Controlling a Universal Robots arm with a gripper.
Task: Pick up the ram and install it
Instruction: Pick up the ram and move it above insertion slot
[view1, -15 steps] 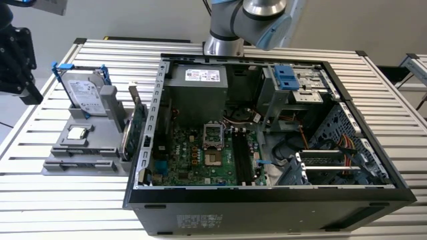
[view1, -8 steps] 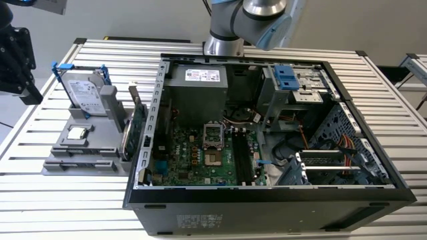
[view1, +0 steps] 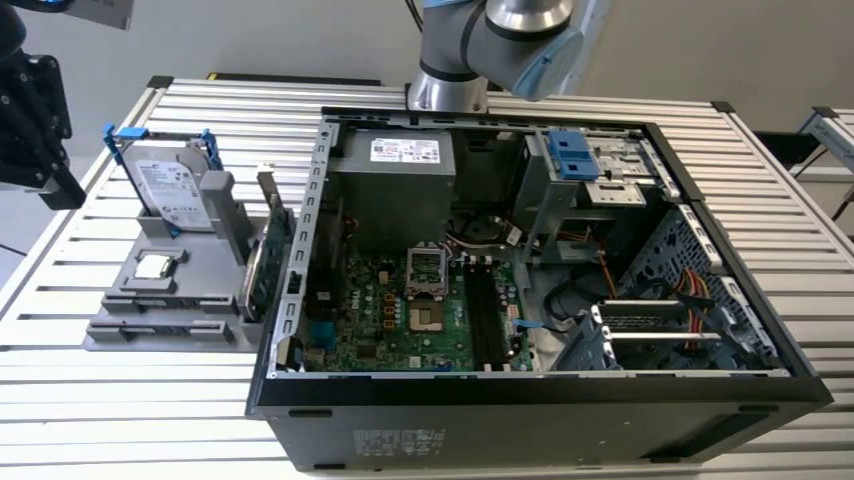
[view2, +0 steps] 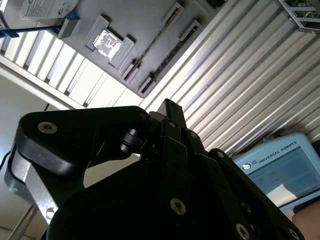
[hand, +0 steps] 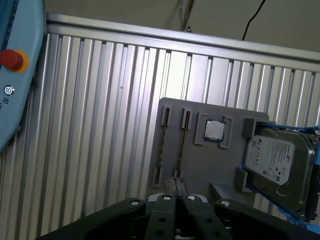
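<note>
An open computer case sits on the counter; the grey tray beside it holds a hard drive.

A grey arm with a black gripper
The arm is shiny grey metal with fat round joints and a light blue cap. In both wrist views the gripper is black, built from flat bars, with small round screws.

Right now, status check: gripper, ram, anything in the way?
Gripper shut, holding nothing. Ram edge-on in the gray tray, not yet picked. Nothing seen between them.
</note>
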